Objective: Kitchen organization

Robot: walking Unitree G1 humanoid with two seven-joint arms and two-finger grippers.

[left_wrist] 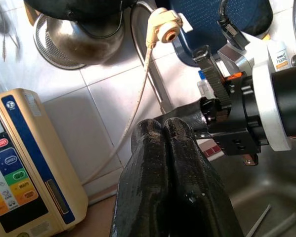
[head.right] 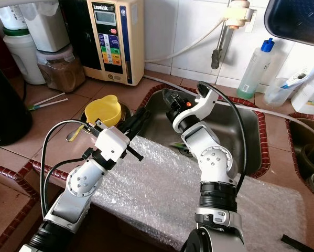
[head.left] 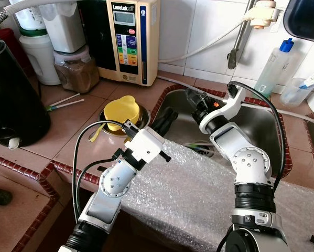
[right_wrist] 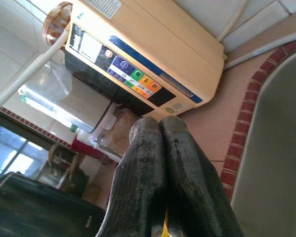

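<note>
My left gripper (head.left: 166, 116) is shut with nothing in it, its black fingers (left_wrist: 162, 163) pressed together. It points up over the left rim of the steel sink (head.left: 261, 131). My right gripper (head.left: 191, 96) hangs above the sink's back left corner, aimed at the cream water machine (right_wrist: 148, 59). Its fingers (right_wrist: 160, 163) are shut and hold nothing. A yellow plastic cup (head.left: 121, 111) rests on a metal dish on the counter, just left of the left gripper. A sheet of bubble wrap (head.left: 198, 184) covers the sink's front edge under both arms.
Behind the counter stand the water machine (head.left: 130, 39), a jar of brown powder (head.left: 75, 71) and white containers. A black appliance (head.left: 10, 100) fills the left side. A tap (head.left: 240, 37) hangs over the sink; a blue-capped bottle (head.left: 274, 65) stands at the back right.
</note>
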